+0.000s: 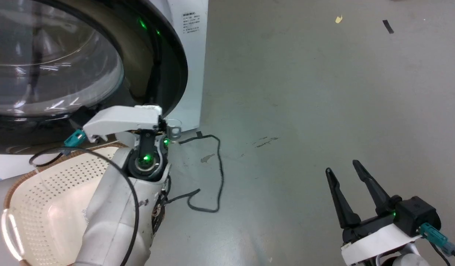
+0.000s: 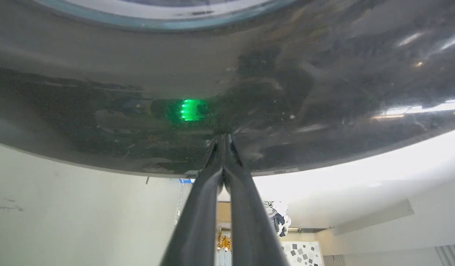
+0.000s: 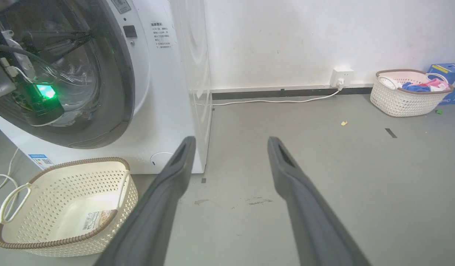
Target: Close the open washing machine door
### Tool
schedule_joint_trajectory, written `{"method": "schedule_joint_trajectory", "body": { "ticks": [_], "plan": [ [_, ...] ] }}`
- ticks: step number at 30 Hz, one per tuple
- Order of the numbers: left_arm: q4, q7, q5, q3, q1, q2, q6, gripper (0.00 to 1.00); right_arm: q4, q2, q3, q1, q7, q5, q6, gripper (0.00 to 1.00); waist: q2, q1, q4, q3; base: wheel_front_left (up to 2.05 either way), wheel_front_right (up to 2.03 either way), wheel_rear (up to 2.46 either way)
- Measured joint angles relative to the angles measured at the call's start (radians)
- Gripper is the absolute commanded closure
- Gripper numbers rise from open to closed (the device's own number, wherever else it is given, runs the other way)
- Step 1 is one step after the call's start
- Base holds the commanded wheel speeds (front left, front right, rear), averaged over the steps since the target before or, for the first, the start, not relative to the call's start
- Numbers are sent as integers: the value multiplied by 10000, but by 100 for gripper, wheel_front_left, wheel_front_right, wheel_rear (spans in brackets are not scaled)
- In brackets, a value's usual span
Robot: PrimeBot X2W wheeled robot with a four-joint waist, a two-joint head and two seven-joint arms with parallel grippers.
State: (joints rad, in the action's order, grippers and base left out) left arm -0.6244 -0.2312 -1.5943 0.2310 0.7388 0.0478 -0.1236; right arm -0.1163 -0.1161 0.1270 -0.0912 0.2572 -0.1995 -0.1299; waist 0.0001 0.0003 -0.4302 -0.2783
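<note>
Washing machine door [image 1: 64, 66] has left gripper [image 2: 223, 137] tips against its black rim, fingers pinched together; right gripper [image 1: 342, 167] stands wide, empty.

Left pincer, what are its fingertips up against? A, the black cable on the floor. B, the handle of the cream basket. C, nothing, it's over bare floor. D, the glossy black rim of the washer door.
D: in the left wrist view the left pincer, its fingers pressed together, ends with its tips against the glossy black rim of the washing machine door.
</note>
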Motion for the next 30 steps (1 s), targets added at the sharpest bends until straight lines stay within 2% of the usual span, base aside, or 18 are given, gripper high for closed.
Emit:
{"method": "schedule_joint_trajectory", "body": {
  "ticks": [7,8,9,10,12,13,14,19,21,23,24,25,26,30],
  "plan": [
    [1116,-73,685,761,-737,117,-27,100,73,-19,-130,22,0,21,0,0,0,-2,639,362,0,0,0],
    [1116,-73,685,761,-737,117,-27,90,73,-19,-130,22,0,21,0,0,0,-2,639,362,0,0,0],
    [1676,-94,1081,1118,-1390,368,-27,52,121,-44,-194,86,0,56,0,0,0,-3,893,533,0,0,0],
    [1958,-127,1448,1352,-1748,548,-27,0,142,-54,-219,151,0,65,0,0,0,-3,1030,631,0,0,0],
    [2472,-182,2406,1799,-2428,1007,-27,0,174,-100,-232,326,0,105,0,0,0,-4,1324,827,0,0,0],
    [2472,-182,2406,1799,-2428,1007,-27,0,174,-100,-232,326,0,105,0,0,0,-4,1324,827,0,0,0],
    [2936,-251,3467,1847,-3143,1432,-27,0,198,-125,-201,496,0,169,0,0,0,-3,1629,1044,0,0,0],
    [4261,-265,7250,589,-5006,1820,-25,0,291,-165,-255,857,0,290,0,0,0,-4,2423,1591,0,0,0],
    [4771,-263,8656,105,-5804,1703,81,0,314,-167,-265,973,0,355,0,0,0,-4,2729,1802,0,0,0],
    [5241,-265,9398,-585,-6591,1243,163,0,328,-167,-257,1081,0,403,0,0,-1,-5,3030,1985,0,0,0],
    [5241,-265,9398,-585,-6591,1243,163,0,328,-167,-257,1081,0,403,0,0,-1,-5,3030,1985,0,0,0],
    [5578,-263,10577,-849,-7233,1051,161,0,326,-155,-242,1124,0,407,0,0,0,-5,3303,2131,0,0,0],
    [5741,-263,11214,-965,-7501,991,163,0,326,-144,-222,1157,0,407,0,0,0,-5,3433,2199,0,0,0],
    [6387,-265,13175,-1225,-8238,750,198,0,328,-79,-136,1312,0,433,0,0,-1,-5,3873,2410,0,0,0]
  ]
}}
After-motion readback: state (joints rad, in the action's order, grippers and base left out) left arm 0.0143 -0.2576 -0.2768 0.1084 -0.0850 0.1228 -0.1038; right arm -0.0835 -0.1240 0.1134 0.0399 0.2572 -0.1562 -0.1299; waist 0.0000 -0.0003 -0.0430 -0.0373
